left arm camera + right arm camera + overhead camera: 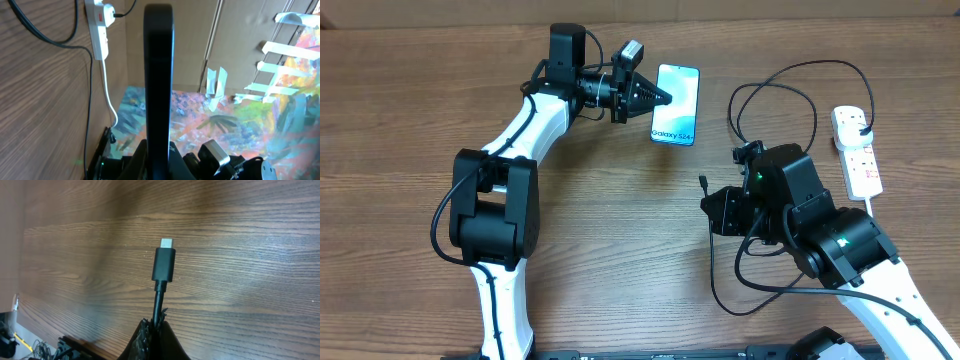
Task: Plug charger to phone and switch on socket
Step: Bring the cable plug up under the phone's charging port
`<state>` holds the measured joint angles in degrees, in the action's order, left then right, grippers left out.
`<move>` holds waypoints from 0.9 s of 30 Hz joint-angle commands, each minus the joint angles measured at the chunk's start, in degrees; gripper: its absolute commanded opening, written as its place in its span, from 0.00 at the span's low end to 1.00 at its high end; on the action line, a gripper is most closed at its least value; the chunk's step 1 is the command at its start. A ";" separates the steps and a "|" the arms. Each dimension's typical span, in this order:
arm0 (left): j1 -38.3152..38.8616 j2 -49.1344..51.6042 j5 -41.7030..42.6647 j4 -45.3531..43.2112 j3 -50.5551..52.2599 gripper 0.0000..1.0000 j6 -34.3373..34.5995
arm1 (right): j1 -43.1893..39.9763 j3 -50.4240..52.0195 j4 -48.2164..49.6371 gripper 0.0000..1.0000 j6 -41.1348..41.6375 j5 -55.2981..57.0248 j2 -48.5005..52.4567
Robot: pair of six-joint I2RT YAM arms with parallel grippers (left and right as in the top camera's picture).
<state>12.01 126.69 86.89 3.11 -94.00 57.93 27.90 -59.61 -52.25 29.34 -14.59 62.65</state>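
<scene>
Here, the right gripper [156, 326] pinches the likely floppy charger [164, 265] just behind its stiff connector; the left gripper [663, 98] clamps the slick phone [680, 90].

The charger [164, 265] loops between the phone [676, 104] (to its left) and the socket [857, 150], which lies at the table's [410, 100] right edge.

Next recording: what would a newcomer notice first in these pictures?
The lit phone draws the eye first, upper middle of the overhead view, clamped at one long edge by the left gripper. Next comes the charger, pinched just behind its connector by the right gripper, metal tip bare. The white socket lies far right with a black plug in it.
</scene>
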 commanded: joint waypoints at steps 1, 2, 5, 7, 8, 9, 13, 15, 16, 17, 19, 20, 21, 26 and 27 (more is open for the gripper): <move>0.11 -0.57 -0.50 -0.39 -0.87 0.04 -2.21 | 0.39 -0.44 0.26 0.04 -2.80 0.35 0.13; 0.13 -0.57 -0.70 -0.37 -0.87 0.04 -2.08 | 0.39 -0.44 0.96 0.04 -3.89 0.37 0.13; 0.33 -0.57 -1.25 -0.37 -0.87 0.04 0.61 | 0.39 -0.44 3.43 0.04 -4.31 0.55 0.57; 1.20 -0.57 -5.53 -0.37 -0.87 0.04 3.89 | 0.39 -0.44 6.25 0.04 -4.31 0.72 2.19; 1.38 -0.57 -5.66 -0.37 -0.87 0.04 3.85 | 0.39 -0.44 6.56 0.04 -4.33 1.09 2.51; 1.57 -0.57 -5.66 -0.39 -0.87 0.04 3.85 | 0.39 -0.44 6.80 0.04 -4.31 1.81 2.93; 2.08 -0.57 -6.67 -0.39 -0.87 0.04 3.85 | 0.39 -0.44 9.29 0.04 -4.28 2.95 4.59; 2.08 -0.57 -7.78 -0.37 -0.87 0.04 3.89 | 0.39 -0.44 10.40 0.04 -4.28 2.97 5.20; 2.05 -0.57 -8.39 -0.39 -0.87 0.04 4.07 | 0.39 -0.44 11.45 0.04 -4.28 2.97 5.73; 2.05 -0.57 -8.52 -0.39 -0.87 0.04 4.09 | 0.39 -0.44 11.82 0.04 -4.28 2.97 5.95; 2.08 -0.57 -8.50 -0.37 -0.87 0.04 4.09 | 0.39 -0.44 13.11 0.04 -4.28 2.99 6.49; 2.05 -0.57 -8.50 -0.37 -0.87 0.04 4.31 | 0.39 -0.44 13.44 0.04 -4.28 3.02 6.60; 2.05 -0.57 -8.52 -0.39 -0.87 0.04 4.98 | 0.39 -0.44 13.94 0.04 -4.28 3.04 6.84; 2.05 -0.57 -9.70 -0.39 -0.87 0.04 9.18 | 0.39 -0.44 14.99 0.04 -3.85 3.17 9.25; 2.05 -0.57 -9.57 -0.42 -0.87 0.04 9.20 | 0.39 -0.44 15.06 0.04 -3.85 3.17 9.88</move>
<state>14.06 126.69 76.49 3.14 -94.00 65.14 27.90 -59.61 -37.60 25.65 -11.94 71.22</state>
